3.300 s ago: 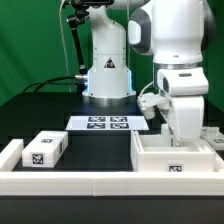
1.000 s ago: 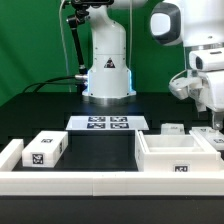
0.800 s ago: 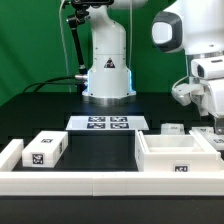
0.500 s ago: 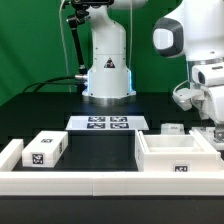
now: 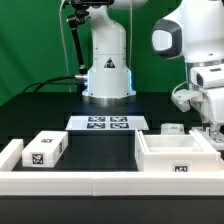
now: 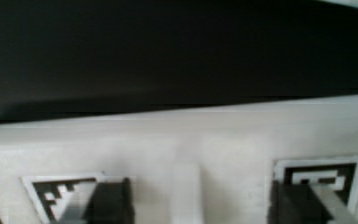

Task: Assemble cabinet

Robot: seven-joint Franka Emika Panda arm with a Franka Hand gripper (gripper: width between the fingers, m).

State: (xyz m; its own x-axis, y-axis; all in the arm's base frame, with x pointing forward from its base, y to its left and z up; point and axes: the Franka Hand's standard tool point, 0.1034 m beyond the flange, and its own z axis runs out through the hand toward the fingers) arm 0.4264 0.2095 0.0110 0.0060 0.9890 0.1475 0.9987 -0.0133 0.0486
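On the black table [image 5: 95, 140], near right, sits the cabinet body [image 5: 178, 158]: a white open-top box, upright, with one small tag on its near wall. Near left lies a drawer block [image 5: 45, 149], tag facing up and toward the camera, well apart from the body. A plain white block [image 5: 10, 152] lies just left of it, at the exterior view's left edge. A smaller white piece [image 5: 172, 128] lies just behind the body's far wall.

A low white border rail [image 5: 100, 186] runs along the table's near edge. The marker board [image 5: 108, 123] lies flat mid-table in front of the white robot base [image 5: 106, 70]. A green backdrop [image 5: 35, 40] covers the far wall, and a dark stand with a cable [image 5: 70, 45] is left of the base.

The arm comes down at far right, with the gripper [image 5: 212, 128] low behind the body's far right corner. The fingers are apart. The wrist view shows a white tagged part [image 6: 176, 150] close up with two tags partly in frame and black table beyond it. Which part that is, cannot tell.
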